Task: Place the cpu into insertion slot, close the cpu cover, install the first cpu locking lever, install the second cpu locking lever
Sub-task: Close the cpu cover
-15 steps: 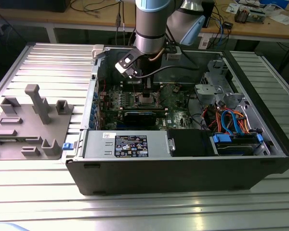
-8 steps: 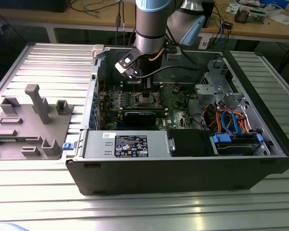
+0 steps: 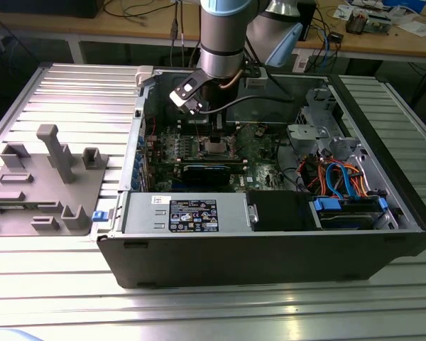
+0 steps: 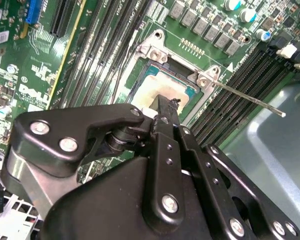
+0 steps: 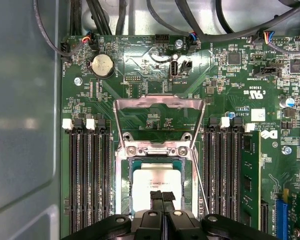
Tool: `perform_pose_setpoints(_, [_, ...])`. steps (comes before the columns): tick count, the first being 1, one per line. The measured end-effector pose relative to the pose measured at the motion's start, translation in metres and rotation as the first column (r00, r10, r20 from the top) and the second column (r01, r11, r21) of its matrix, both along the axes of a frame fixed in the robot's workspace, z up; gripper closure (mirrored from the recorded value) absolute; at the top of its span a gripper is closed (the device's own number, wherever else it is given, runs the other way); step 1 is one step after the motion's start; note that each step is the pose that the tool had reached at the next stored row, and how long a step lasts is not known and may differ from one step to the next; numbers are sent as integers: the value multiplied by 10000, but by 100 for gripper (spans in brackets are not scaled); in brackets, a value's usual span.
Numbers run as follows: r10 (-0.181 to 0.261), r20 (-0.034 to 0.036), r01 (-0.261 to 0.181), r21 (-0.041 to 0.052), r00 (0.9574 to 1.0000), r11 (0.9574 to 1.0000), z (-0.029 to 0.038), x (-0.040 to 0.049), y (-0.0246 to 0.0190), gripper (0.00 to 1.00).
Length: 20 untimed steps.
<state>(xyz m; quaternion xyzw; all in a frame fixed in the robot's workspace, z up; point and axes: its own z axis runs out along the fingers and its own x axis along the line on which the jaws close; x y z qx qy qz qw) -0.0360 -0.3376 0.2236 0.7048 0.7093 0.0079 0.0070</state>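
Note:
The cpu (image 5: 157, 179), a silver-grey square chip, lies flat in the insertion slot (image 5: 122, 186) of the green motherboard (image 5: 225, 95). The cpu cover (image 5: 158, 102), a thin metal frame, stands swung open on its hinge beyond the slot. My gripper (image 5: 162, 196) hangs right over the near edge of the cpu (image 4: 151, 86), its black fingers (image 4: 166, 112) pressed together with nothing between them. A thin locking lever (image 4: 250, 98) sticks out free beside the slot, also visible as the lever (image 5: 202, 184). In the exterior view the arm (image 3: 220, 35) reaches down into the open computer case above the slot (image 3: 214, 145).
Long black memory slots (image 5: 87, 175) flank the socket on both sides. Cables (image 5: 140, 20) run along the case wall behind the board. The power supply (image 3: 188, 213) and a drive bay with blue and orange cables (image 3: 341, 177) fill the case's front. A grey fixture plate (image 3: 46, 177) lies at the exterior view's left.

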Motion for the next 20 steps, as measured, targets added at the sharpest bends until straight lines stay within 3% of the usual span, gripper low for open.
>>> perform_pose_setpoints(10, [1, 0, -1, -2, 10000, 10000, 6, 10, 2, 89])
perform_pose_setpoints(16, [1, -1, -1, -2, 10000, 10000, 64, 7, 2, 89])
perform_pose_setpoints(20, [1, -1, -1, -2, 10000, 10000, 65, 7, 2, 89])
